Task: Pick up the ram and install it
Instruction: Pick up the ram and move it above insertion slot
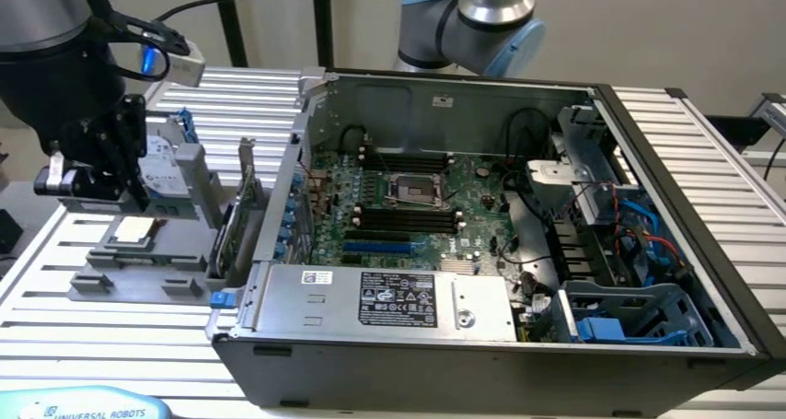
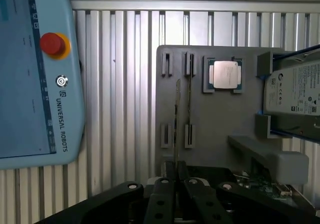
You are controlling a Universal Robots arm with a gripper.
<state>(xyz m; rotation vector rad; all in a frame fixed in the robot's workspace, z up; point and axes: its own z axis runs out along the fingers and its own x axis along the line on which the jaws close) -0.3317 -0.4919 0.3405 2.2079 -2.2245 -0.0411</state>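
Black tool [image 2: 176, 168] clenched on the ram [image 2: 177, 115], a long thin stick (seen edge-on), over a matte grey slotted holder [image 2: 220, 126], ribbed aluminium table [image 2: 125, 84] beneath.

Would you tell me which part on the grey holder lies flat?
The square silver processor chip; the hard drive and cards stand on edge.

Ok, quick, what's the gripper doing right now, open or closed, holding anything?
Gripper: closed, apparently pinching the thin ram, which is seen edge-on, over the grey parts holder.
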